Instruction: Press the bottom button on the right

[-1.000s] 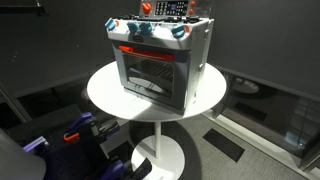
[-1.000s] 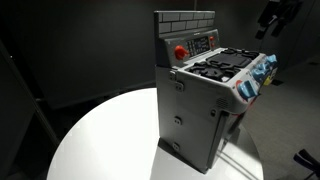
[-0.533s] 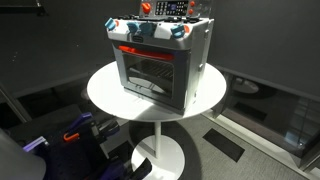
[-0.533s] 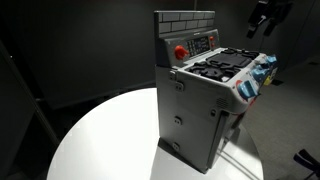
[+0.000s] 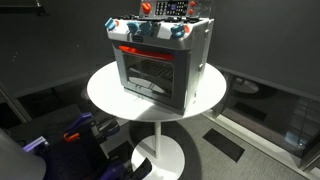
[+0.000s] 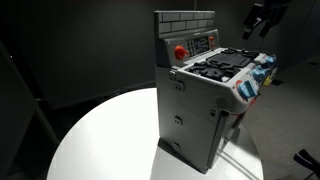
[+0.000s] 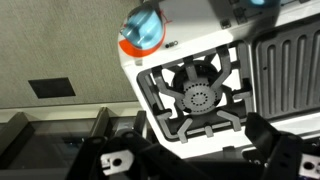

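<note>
A grey toy stove (image 5: 160, 62) stands on a round white table (image 5: 105, 92). Its back panel carries a red round button (image 6: 180, 51) and a small block of buttons (image 6: 203, 43); the single buttons are too small to tell apart. The panel also shows in an exterior view (image 5: 166, 8). My gripper (image 6: 262, 18) hangs in the air above the stove top, touching nothing. In the wrist view its two fingers (image 7: 195, 165) stand wide apart and empty over a black burner (image 7: 197, 95), next to a blue and orange knob (image 7: 142, 28).
The stove front has a row of blue knobs (image 5: 150, 32) and a glass oven door (image 5: 148, 70). The table stands on a single white pedestal (image 5: 160, 150). Dark floor and dark walls lie around it. Purple and orange gear (image 5: 75, 135) sits on the floor.
My gripper has shifted a little towards the stove's back panel in the exterior view. The stove has not moved.
</note>
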Robot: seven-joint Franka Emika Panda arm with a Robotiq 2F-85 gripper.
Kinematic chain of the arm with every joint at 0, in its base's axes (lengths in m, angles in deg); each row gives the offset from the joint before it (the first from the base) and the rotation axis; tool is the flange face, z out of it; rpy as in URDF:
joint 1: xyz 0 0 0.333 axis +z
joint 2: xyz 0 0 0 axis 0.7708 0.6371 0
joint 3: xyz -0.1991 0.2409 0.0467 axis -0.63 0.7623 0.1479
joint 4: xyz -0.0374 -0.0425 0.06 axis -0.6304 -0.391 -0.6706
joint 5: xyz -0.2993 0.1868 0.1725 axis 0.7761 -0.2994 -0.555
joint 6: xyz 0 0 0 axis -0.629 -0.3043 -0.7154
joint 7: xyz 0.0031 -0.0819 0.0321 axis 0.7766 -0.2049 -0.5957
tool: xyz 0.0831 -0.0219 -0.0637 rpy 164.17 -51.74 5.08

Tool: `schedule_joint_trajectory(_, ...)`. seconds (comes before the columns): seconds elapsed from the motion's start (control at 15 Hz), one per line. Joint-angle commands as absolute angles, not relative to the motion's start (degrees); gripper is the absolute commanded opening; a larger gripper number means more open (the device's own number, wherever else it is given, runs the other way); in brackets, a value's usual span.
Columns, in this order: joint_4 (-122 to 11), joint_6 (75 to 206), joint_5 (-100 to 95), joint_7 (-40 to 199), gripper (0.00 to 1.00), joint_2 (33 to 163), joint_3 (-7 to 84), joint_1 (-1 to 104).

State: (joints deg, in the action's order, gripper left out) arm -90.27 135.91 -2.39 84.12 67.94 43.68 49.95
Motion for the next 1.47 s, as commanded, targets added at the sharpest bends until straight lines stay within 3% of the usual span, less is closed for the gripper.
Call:
schedule_joint_trajectory(0.0,-89.13,139.66,-2.49,84.71,1.00,70.69,43.93,49.73)
schedule_joint_trajectory(1.4,-80.29,148.21,-0.92,86.63,1.00,83.98,43.75,50.76)
